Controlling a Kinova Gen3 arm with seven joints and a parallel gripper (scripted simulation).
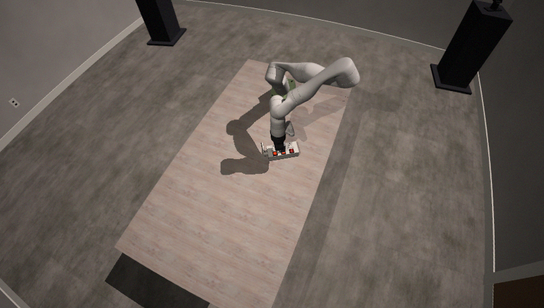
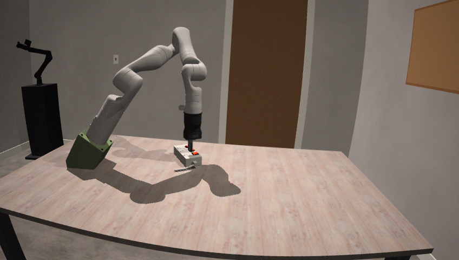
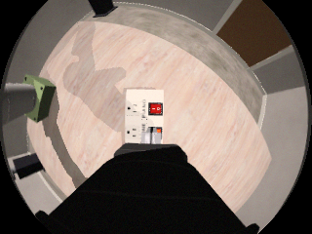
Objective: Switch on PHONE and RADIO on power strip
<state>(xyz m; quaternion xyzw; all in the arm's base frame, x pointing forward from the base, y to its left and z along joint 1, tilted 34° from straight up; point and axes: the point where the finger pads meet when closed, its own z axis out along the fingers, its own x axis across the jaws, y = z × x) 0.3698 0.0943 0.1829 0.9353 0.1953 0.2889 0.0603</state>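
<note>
Three red rocker switches line one long side of the white power strip, which lies flat and right way up on the wood-grain counter. Clenched, with its fingers together and nothing between them, the tool points straight down at the middle switch and hides part of it; whether the tips touch it cannot be told.

Beside the far-end switch, dark letters run sideways along the casing, too blurred to read for certain. That switch carries a white "I" and "O", and its red is darker than the bright orange-red of the near-end switch. More lettering by the middle switch is partly covered by the fingers. Socket holes form a row on the other side of the writing. No brand name is legible.

At the near end of the strip, a small grey block sits beside a thin pale bar. The light grey arm rises from a green angled base, bends high and comes down over the strip.
</note>
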